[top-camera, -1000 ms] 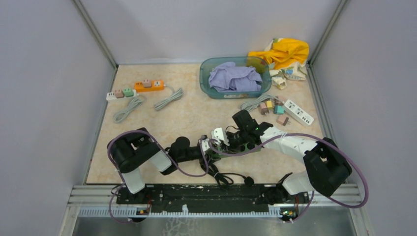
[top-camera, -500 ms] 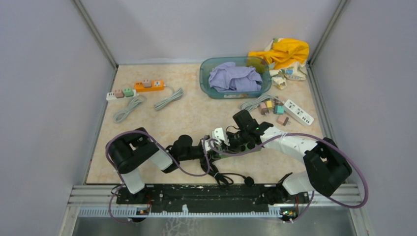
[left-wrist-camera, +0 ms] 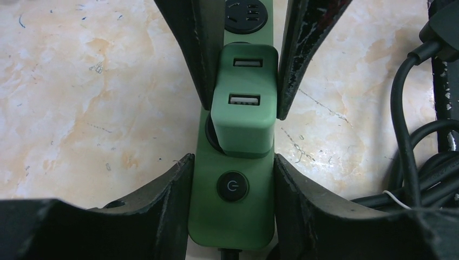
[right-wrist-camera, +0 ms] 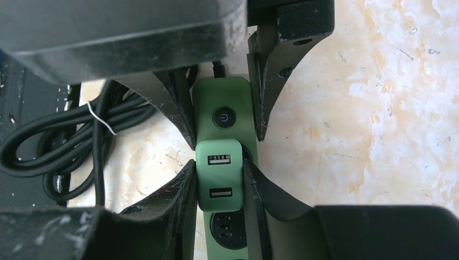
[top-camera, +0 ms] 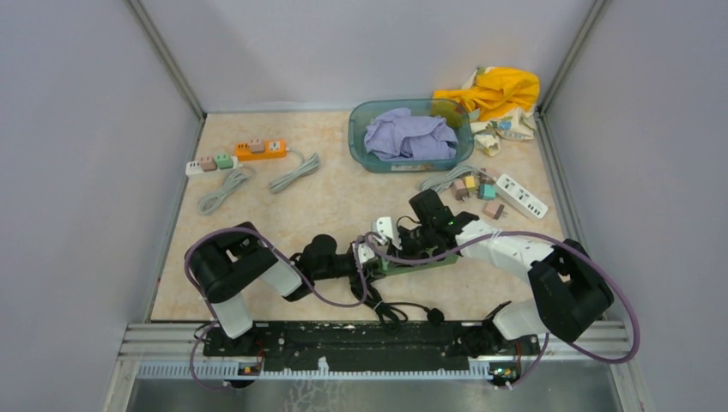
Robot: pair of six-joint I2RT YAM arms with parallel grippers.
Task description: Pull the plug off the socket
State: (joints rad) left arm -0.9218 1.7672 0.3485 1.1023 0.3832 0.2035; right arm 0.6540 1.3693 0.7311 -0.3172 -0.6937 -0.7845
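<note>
Right wrist view: right end effector clenched on the plug by its flat sides. The plug sits in the power strip, which the left end effector clamps. Light, rigid, probably slippery plastic.

I record left arm, right arm: black joints, white links; purple cables alongside; fingers black, scuffed.
</note>
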